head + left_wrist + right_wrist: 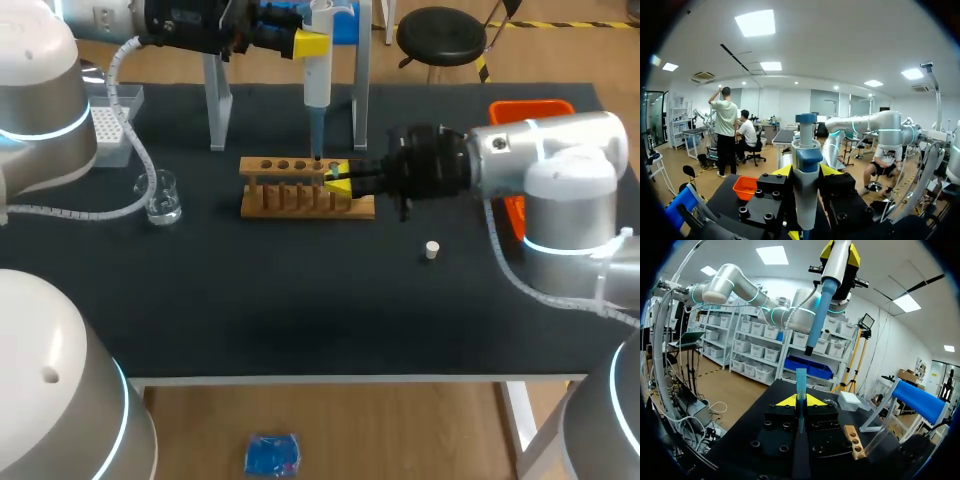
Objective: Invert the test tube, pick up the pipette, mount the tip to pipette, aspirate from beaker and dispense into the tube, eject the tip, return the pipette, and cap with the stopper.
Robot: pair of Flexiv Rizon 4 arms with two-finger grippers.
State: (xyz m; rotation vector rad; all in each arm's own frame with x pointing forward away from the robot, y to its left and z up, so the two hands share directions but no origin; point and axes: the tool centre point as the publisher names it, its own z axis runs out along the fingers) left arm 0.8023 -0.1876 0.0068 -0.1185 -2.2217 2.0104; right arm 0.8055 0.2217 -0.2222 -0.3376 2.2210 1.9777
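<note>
Stopper (431, 249): small, white, lying alone on the dark surface (300, 300), nearest to me and well apart from the other items.

Wooden rack (300, 205): at mid-surface, a row of round holes along its top bar.

Right end effector (340, 178): comes in from my right and sits at the rack's right end. Its fingers are drawn narrow and clamp a blue pipette tip (801, 382) from both sides. The tip stands upright between the yellow pads, wide mouth up.

Beaker (162, 198): clear glass, upright, left of the rack and apart from it.

Pipette (317, 85): white body with a blue lower shaft, hanging vertical above the rack just right of its middle. In the right wrist view its nozzle points down at the tip's open mouth, with a gap between the two.

Left end effector (806, 171): comes in from my far left, high above the surface. It is closed on the pipette's upper body, one yellow pad on each side.

Stand (216, 100): white uprights behind the rack, one on each side of the pipette.

Tip box (108, 125): white, at the far left edge.

Bin (530, 108): orange, at the far right, partly hidden by my right arm.
</note>
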